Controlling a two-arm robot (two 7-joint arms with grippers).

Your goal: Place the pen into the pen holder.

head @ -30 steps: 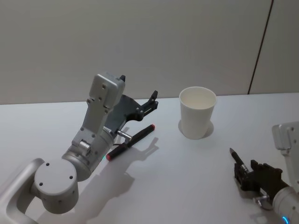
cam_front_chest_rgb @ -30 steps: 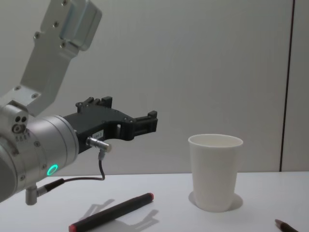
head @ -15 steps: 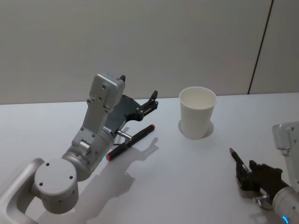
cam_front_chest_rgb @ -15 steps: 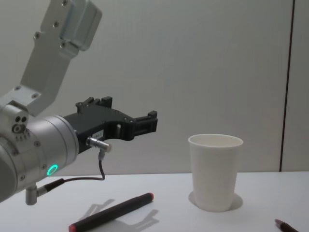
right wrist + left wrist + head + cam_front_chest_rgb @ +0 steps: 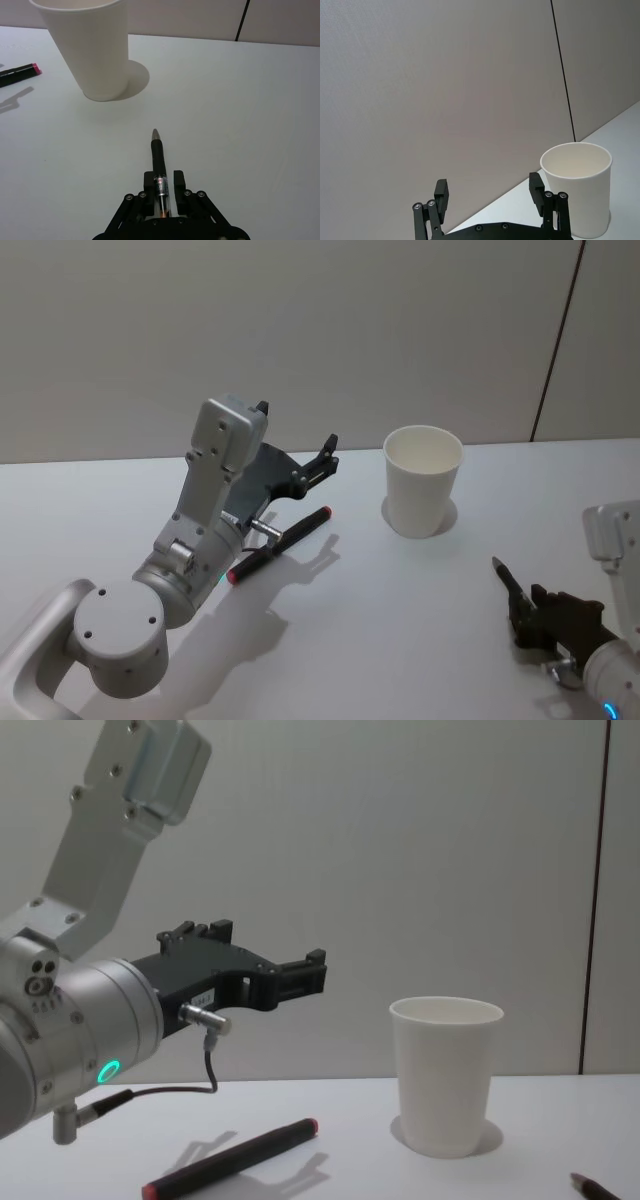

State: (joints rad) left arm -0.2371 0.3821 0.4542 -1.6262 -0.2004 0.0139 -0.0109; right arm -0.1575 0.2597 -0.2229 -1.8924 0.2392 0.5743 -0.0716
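Right claw (image 5: 161, 181) closing further, pen (image 5: 158, 155) rear hidden

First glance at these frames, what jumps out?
The white paper cup stands upright in the middle. The right gripper, low at the right, is closing on a pen pointing toward the cup. The left gripper hangs open above a red-capped black marker lying on the table.

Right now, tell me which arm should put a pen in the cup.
The right. The right hand is closing on a pen whose tip points toward the cup. The left hand hangs open and empty, raised over the marker.
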